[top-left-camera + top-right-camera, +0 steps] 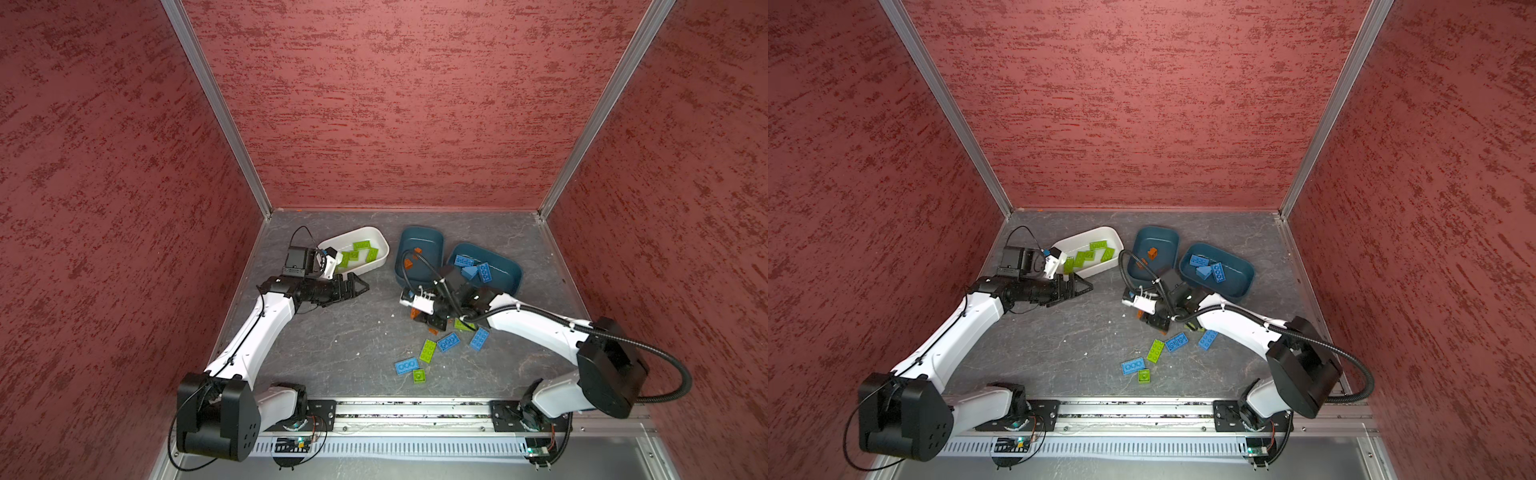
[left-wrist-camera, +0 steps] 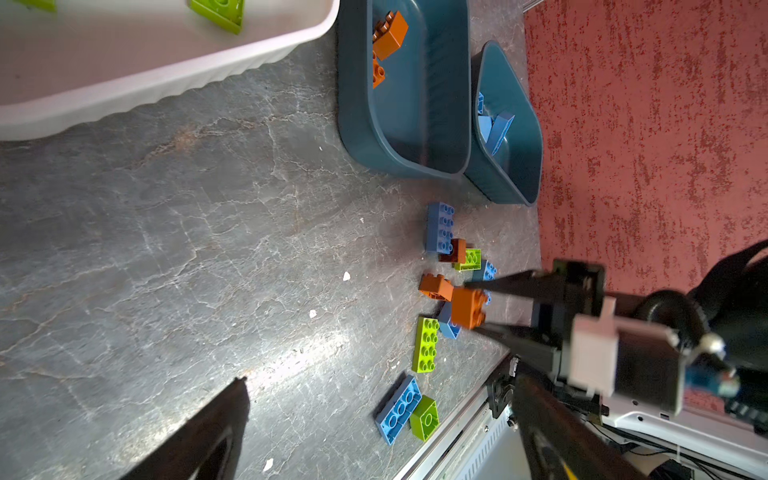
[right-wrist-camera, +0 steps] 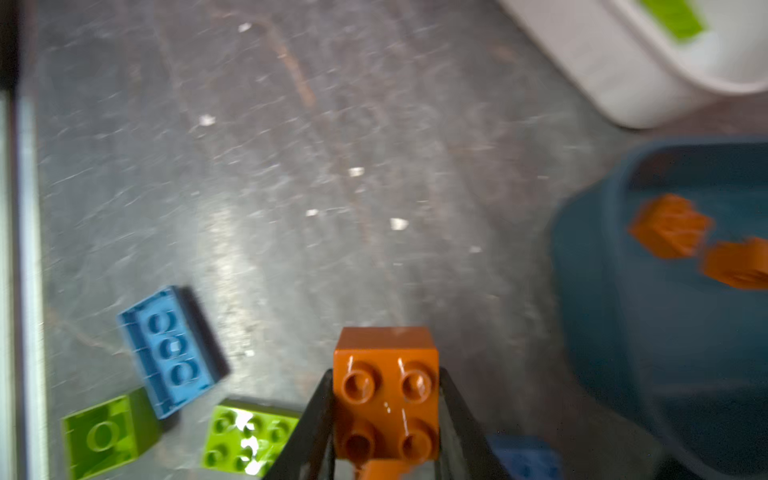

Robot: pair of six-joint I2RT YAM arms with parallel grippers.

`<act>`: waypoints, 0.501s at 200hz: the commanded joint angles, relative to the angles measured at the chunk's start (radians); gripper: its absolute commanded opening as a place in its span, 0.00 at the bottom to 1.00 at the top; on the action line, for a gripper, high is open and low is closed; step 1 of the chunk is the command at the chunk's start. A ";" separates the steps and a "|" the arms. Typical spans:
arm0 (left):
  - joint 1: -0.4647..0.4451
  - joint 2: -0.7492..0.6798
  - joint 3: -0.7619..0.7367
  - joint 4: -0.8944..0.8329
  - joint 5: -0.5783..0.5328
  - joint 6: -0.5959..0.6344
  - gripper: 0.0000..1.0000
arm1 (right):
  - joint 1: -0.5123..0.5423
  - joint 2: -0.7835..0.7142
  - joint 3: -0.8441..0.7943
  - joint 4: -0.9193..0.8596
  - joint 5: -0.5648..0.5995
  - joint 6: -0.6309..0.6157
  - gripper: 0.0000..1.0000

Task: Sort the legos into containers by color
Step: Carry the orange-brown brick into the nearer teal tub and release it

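Under your right claw (image 3: 386, 399) you see a gray, cracked stone floor (image 1: 332, 340) with a bright shine just beside it, rough red walls (image 1: 395, 104) far behind it and on both sides, and shiny metal posts (image 1: 217, 108) in the far corners.

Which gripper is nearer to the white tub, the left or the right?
Left. The left gripper hangs open just beside the near wall of the white tub. The right gripper, shut on an orange brick, is farther off, above the loose bricks.
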 commanded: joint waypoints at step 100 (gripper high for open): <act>-0.030 -0.003 0.025 0.059 0.006 -0.039 0.99 | -0.280 0.490 0.526 0.032 0.021 -0.138 0.28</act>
